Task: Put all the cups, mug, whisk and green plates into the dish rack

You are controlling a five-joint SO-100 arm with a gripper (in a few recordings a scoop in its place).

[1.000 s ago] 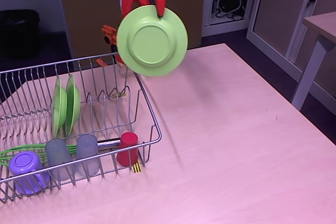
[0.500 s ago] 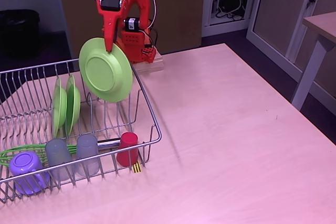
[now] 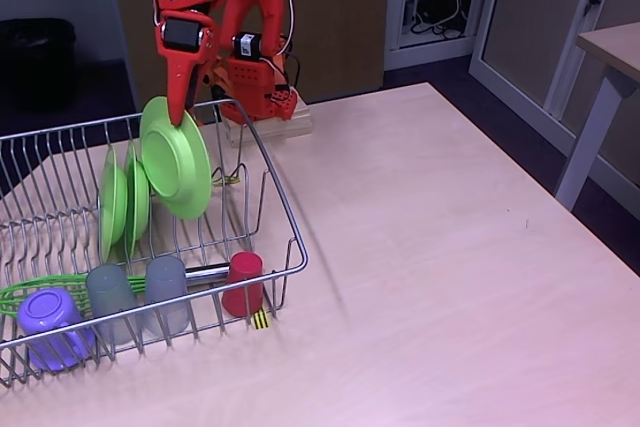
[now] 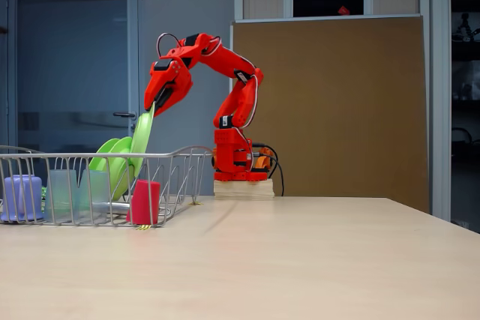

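Note:
My red gripper (image 3: 181, 112) (image 4: 152, 110) is shut on the top rim of a green plate (image 3: 175, 158) (image 4: 140, 140), which hangs tilted inside the dish rack (image 3: 285, 222) (image 4: 187, 157), just right of two green plates (image 3: 124, 201) (image 4: 109, 160) standing upright between prongs. Along the rack's front stand the purple mug (image 3: 49, 325) (image 4: 22, 197), two grey cups (image 3: 140, 292) (image 4: 75, 191) and the red cup (image 3: 243, 283) (image 4: 145, 201). The whisk (image 3: 40, 290) lies behind the cups, its green loops at the left and its handle (image 3: 206, 272) toward the red cup.
The arm's base (image 3: 258, 87) (image 4: 234, 162) sits on a wooden block at the table's far edge, right behind the rack. The pale tabletop (image 3: 450, 257) stretches to the right of the rack. A second table (image 3: 610, 57) stands at the far right.
The held plate has swung left and down from above the rack's back corner into the rack, turning more edge-on beside the two standing plates.

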